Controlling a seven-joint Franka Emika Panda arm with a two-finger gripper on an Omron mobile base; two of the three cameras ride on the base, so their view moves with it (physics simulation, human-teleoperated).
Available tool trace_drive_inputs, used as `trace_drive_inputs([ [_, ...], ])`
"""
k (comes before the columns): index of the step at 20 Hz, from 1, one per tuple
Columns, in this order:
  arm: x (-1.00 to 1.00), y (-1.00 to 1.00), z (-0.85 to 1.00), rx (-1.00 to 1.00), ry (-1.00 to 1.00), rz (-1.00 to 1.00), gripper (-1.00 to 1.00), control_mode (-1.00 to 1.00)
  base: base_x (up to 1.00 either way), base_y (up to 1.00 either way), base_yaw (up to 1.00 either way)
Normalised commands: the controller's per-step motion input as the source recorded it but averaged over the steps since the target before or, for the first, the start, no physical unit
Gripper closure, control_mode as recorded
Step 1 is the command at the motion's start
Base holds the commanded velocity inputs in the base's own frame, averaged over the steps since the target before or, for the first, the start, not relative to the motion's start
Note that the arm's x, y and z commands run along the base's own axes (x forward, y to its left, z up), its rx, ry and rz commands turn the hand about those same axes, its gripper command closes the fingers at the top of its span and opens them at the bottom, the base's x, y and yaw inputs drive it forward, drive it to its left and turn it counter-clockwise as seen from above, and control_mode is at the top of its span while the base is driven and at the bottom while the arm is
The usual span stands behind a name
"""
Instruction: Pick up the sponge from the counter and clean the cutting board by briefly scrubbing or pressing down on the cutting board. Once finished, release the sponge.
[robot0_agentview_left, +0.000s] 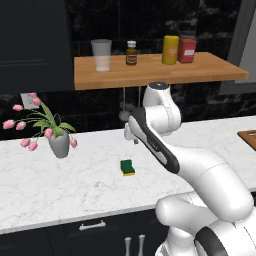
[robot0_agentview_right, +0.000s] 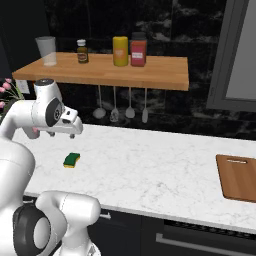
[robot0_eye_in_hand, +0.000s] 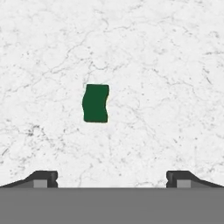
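The sponge (robot0_agentview_left: 127, 167) lay flat on the counter (robot0_agentview_left: 60, 180), green side up with a strip of yellow showing along its edge, roughly midway between the back wall and the front edge. Nothing touched it. The gripper (robot0_agentview_right: 62, 133) hung in the air above the counter, a little behind the sponge and well clear of it, pointing down. From the camera on the hand, the two fingertips (robot0_eye_in_hand: 43, 178) stood far apart at either side of the view, so the claw was spread wide and held nothing, and the sponge (robot0_eye_in_hand: 96, 103) sat on the marble ahead of them, slightly left of centre.

The cutting board (robot0_agentview_right: 238, 177) rested flat near the right end of the counter, about midway between the back wall and the front edge, well apart from the sponge and from the arm.

Toward the left end of the counter stood a small grey vase (robot0_agentview_left: 59, 144) of pink tulips. On the wooden shelf (robot0_agentview_left: 150, 74) fixed to the dark wall above were a clear glass (robot0_agentview_left: 101, 55) at the left, then a small brown bottle (robot0_agentview_left: 131, 53), a yellow container (robot0_agentview_left: 170, 49) and a red jar (robot0_agentview_left: 186, 50) side by side. Several metal utensils (robot0_agentview_right: 122, 110) hung from under the shelf, just above the back of the counter.
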Motion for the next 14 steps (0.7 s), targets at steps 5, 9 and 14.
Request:
trace_drive_inputs([
  [5, 0.00, 0.20, -0.44, 0.00, 0.05, -0.01, -1.00, -1.00, 0.00, 0.00, 0.00],
  [9, 0.00, 0.00, -0.47, 0.00, 0.03, -0.04, -1.00, -1.00, 0.00, 0.00, 0.00],
  [14, 0.00, 0.00, -0.46, 0.00, 0.01, -0.04, -1.00, -1.00, 0.00, 0.00, 0.00],
])
